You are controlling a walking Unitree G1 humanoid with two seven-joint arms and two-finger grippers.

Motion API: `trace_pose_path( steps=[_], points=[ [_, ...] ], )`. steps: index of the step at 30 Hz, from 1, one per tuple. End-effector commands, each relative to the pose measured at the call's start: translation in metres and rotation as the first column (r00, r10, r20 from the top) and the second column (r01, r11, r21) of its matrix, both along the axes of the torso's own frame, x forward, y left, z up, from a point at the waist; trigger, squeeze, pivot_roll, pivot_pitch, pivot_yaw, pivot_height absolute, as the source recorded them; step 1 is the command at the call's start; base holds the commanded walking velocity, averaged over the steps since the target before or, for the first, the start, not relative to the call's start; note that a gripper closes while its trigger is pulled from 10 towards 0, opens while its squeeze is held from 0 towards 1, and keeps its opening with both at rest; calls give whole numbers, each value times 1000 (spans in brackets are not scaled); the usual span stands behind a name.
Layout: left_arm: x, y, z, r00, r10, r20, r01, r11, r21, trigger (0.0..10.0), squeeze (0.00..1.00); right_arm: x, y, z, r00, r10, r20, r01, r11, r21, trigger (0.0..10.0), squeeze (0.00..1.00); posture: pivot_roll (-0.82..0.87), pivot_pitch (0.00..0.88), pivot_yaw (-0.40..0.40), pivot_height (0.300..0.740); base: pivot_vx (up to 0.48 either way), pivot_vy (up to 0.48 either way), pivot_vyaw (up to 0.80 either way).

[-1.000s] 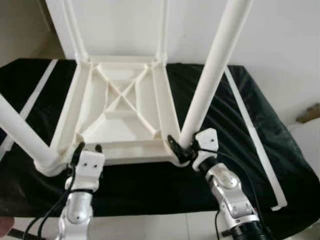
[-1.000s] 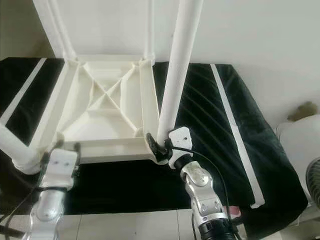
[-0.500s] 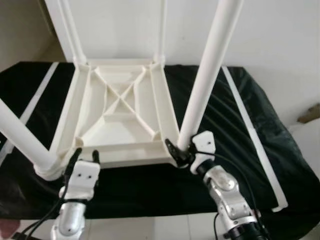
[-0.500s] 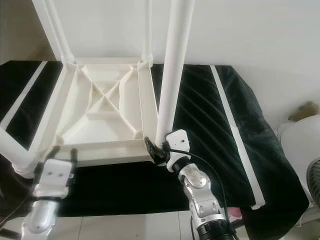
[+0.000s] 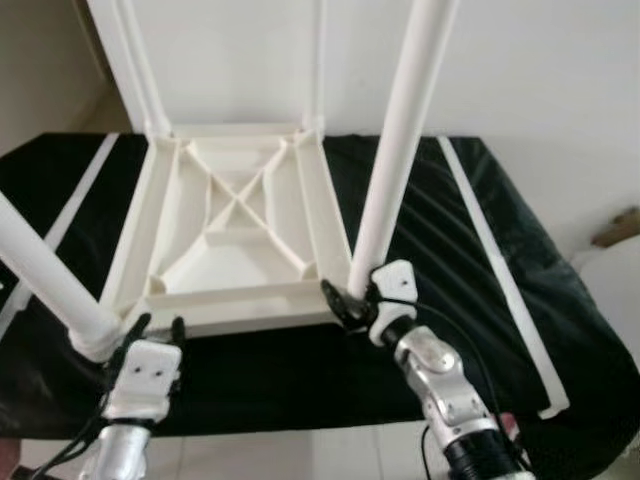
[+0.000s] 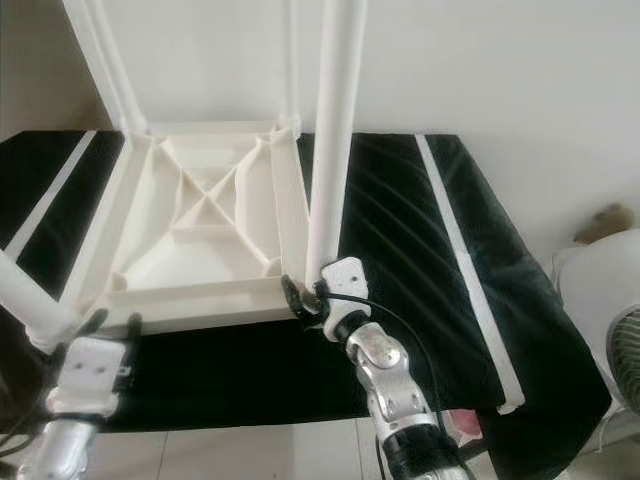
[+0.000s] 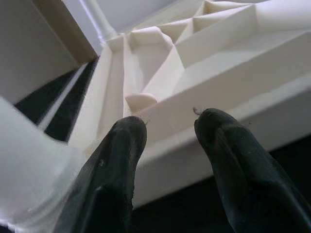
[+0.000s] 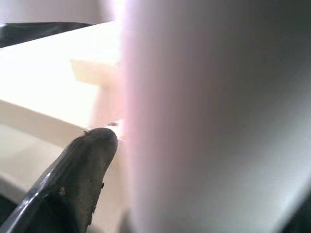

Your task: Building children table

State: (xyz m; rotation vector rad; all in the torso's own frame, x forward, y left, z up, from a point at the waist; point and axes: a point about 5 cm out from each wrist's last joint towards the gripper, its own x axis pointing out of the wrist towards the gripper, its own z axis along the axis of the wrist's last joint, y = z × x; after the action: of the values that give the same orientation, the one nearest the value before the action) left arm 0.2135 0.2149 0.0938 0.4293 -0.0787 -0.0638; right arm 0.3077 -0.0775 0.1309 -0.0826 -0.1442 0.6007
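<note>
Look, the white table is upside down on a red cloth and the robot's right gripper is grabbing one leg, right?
Almost. The cloth is black with white stripes, not red; the left eye view shows it. The rest holds: the white table lies upside down with its legs pointing up, and the right gripper is at the base of the near right leg.

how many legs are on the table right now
4: near right leg at the right gripper, near left leg by the left gripper, two thin far legs at the wall.
</note>
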Motion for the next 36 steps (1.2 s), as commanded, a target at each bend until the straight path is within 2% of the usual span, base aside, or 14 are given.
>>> trace_pose_path(
  steps=[1, 6, 13, 17, 18, 22, 26, 29, 32, 34, 36],
  points=[
    [-10, -2, -21, 986, -93, -139, 90, 996, -28, 10000, 0, 0, 13, 2, 997, 72, 13, -71, 997, -36, 10000, 0, -2, 102, -3, 740, 0, 0, 0],
    [-18, -8, -21, 977, -166, -135, 159, 985, -62, 10000, 0, -5, 22, 0, 991, 134, 18, -133, 989, -64, 10000, 0, 3, 109, -11, 740, 0, 0, 0],
    [-19, -6, -21, 977, -172, -129, 166, 984, -59, 10000, 0, -11, 20, -4, 989, 145, 20, -143, 987, -76, 10000, 0, 2, 115, -17, 740, 0, 0, 0],
    [-17, -4, -16, 973, -200, -118, 191, 978, -83, 10000, 0, -20, 16, -6, 992, 127, 25, -125, 990, -67, 10000, 0, 0, 116, -19, 740, 0, 0, 0],
    [-15, -8, -11, 965, -239, -108, 227, 968, -111, 10000, 0, -26, 12, -8, 995, 98, 26, -97, 994, -45, 10000, 0, -2, 118, -16, 740, 0, 0, 0],
    [-14, -13, -4, 955, -283, -90, 270, 953, -140, 10000, 0, -30, 9, -8, 996, 79, 34, -77, 996, -33, 10000, 0, -5, 122, -17, 740, 0, 0, 0],
    [-7, -31, 12, 934, -356, -40, 345, 924, -164, 10000, 0, -37, 1, -8, 998, -1, 58, 0, 1000, 9, 10000, 0, -12, 126, -12, 740, 0, 0, 0],
    [-2, -39, 18, 928, -372, -16, 363, 915, -173, 10000, 0, -37, -2, -6, 996, -48, 78, 46, 999, 21, 10000, 0, -20, 128, -8, 740, 0, 0, 0],
    [9, -57, 34, 918, -393, 48, 395, 900, -185, 10000, 0, -34, -17, 3, 975, -189, 118, 182, 981, 69, 10000, 0, -35, 131, -4, 740, 0, 0, 0],
    [9, -57, 34, 918, -393, 48, 395, 900, -185, 10000, 0, -34, -17, 3, 975, -189, 118, 182, 981, 69, 10000, 0, -35, 131, -4, 740, 0, 0, 0],
    [16, -65, 45, 918, -387, 87, 397, 895, -202, 10000, 0, -38, -27, 7, 958, -259, 121, 246, 963, 109, 10000, 0, -45, 131, -2, 740, 0, 0, 0]
  ],
)
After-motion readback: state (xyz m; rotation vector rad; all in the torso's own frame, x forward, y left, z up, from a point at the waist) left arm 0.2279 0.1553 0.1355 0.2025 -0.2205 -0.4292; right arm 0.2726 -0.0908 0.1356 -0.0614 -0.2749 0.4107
